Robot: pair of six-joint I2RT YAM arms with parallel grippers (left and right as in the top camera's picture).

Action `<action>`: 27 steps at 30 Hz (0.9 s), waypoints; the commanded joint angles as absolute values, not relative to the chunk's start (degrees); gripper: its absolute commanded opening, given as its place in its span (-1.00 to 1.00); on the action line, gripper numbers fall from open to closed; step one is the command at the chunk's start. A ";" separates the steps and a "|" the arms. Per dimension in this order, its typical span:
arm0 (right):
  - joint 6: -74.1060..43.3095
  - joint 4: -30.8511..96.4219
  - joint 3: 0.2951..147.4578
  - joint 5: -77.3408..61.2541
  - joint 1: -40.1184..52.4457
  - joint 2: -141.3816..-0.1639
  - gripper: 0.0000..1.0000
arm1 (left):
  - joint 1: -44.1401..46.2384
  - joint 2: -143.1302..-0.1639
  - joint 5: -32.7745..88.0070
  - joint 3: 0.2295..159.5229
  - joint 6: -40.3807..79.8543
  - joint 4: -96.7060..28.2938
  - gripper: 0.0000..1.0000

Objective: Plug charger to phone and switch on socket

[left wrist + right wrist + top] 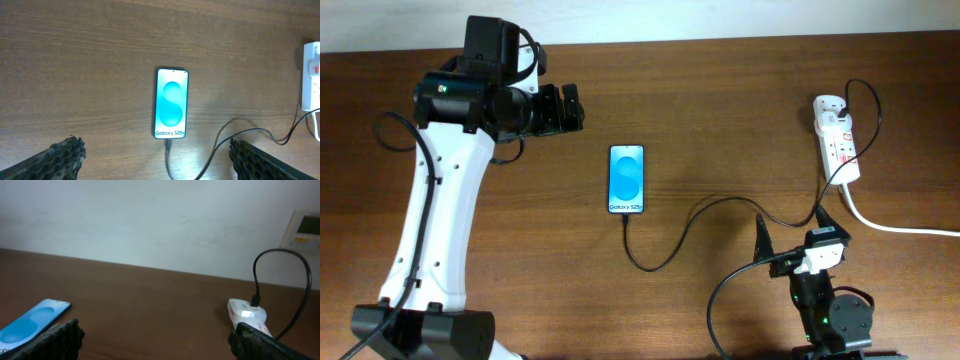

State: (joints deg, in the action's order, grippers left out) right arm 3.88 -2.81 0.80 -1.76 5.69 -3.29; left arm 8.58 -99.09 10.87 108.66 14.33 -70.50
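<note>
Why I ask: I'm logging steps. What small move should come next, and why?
Probably reach the open right gripper toward the socket to press its switch. The charger already looks seated in the bottom edge of the phone, and the socket lies on the right arm's side, untouched.

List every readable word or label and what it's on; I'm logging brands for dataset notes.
"Galaxy S25", maybe a trailing "+": white strip at the bottom of the phone screen.
Red marks on the socket: too small to read.
Wall panel, right wrist view: blurred, unreadable.
</note>
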 commanded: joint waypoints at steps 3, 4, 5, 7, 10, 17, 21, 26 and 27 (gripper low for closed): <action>4.25 4.49 0.32 -2.37 6.02 -2.55 0.97 | 8.29 -98.43 10.66 108.90 14.02 -70.41 0.99; 4.29 4.51 0.32 -2.26 5.98 -2.55 0.97 | 8.29 -98.43 10.66 108.90 14.02 -70.41 0.99; 4.27 4.51 0.32 -2.22 5.87 -2.48 0.97 | 8.29 -98.43 10.63 108.90 14.02 -70.41 0.99; 4.25 4.36 0.32 -2.31 5.87 -2.46 0.97 | 8.29 -98.43 10.63 108.90 14.02 -70.41 0.99; 4.25 4.34 0.32 -2.33 5.93 -2.46 0.97 | 8.29 -98.43 10.63 108.90 14.02 -70.41 0.99; 4.25 4.36 0.32 -2.33 5.93 -2.46 0.97 | 8.29 -98.43 10.66 108.90 14.00 -70.41 0.99; 4.25 4.34 0.32 -2.33 5.93 -2.46 0.97 | 8.29 -98.43 10.63 108.90 14.02 -70.41 0.99; 4.25 4.34 0.32 -2.33 5.93 -2.46 0.97 | 8.29 -98.43 10.63 108.90 14.00 -70.46 0.99; 4.25 4.36 0.32 -2.33 5.93 -2.46 0.97 | 8.16 -98.43 10.61 108.90 14.00 -70.89 0.99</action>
